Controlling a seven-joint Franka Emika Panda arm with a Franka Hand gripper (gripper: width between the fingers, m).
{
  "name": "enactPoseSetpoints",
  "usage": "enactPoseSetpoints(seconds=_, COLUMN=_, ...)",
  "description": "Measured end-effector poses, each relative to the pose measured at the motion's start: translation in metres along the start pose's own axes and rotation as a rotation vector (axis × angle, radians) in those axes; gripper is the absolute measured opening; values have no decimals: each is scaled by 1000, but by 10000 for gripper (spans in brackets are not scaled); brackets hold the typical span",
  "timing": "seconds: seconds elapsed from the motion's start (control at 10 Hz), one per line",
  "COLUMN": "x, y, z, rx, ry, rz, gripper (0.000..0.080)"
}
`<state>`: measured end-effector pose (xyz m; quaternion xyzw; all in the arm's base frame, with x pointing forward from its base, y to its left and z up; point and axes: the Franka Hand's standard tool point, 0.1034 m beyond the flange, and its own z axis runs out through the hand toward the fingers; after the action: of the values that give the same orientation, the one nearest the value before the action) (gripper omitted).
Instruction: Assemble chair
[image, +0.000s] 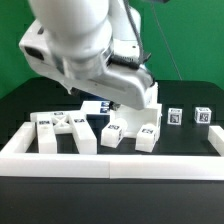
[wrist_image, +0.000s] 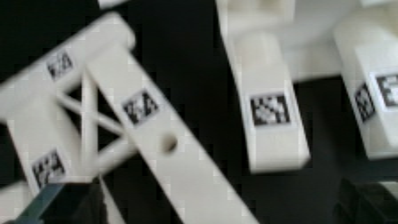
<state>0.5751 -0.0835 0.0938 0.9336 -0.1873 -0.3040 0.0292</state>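
**State of parts.** The chair (image: 112, 133) is not assembled. Two posts are joined to the seat; the other white parts lie loose on the black bench (image: 190, 142), inside the white rail (image: 110, 163) that borders the front and both sides.

**Frame** (image: 58, 129). It lies flat toward the exterior view's left, tags facing up. The wrist view shows the frame (wrist_image: 125, 95) with crossed braces, several tags and a small round hole in one bar.

**Posts.** Two posts lie near the middle of the bench, just beside the frame on the exterior view's right. The first post (image: 110, 134) and the second post (image: 147, 136) are joined to the seat. Each carries a tag on its upper face.

**Blocks.** Two small tagged blocks (image: 175, 116) (image: 203, 115) stand farther toward the exterior view's right. They are apart from each other and from the posts.

**Arm and gripper.** The arm (image: 70, 40) hangs over the middle of the bench. The gripper (image: 120, 100) is above the frame and posts and clear of them. Its jaws stand wide open and hold nothing. Both dark fingers show at the edge of the wrist view.
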Motion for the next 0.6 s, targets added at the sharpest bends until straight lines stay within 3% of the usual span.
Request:
enactPoseSetpoints(seconds=0.4, x=7, y=-4, z=-15, rx=60, ry=342, rz=-95, gripper=649)
enactPoseSetpoints(seconds=0.6, x=9, y=-7, z=-13, rx=71, ry=438, rz=-96, gripper=649)
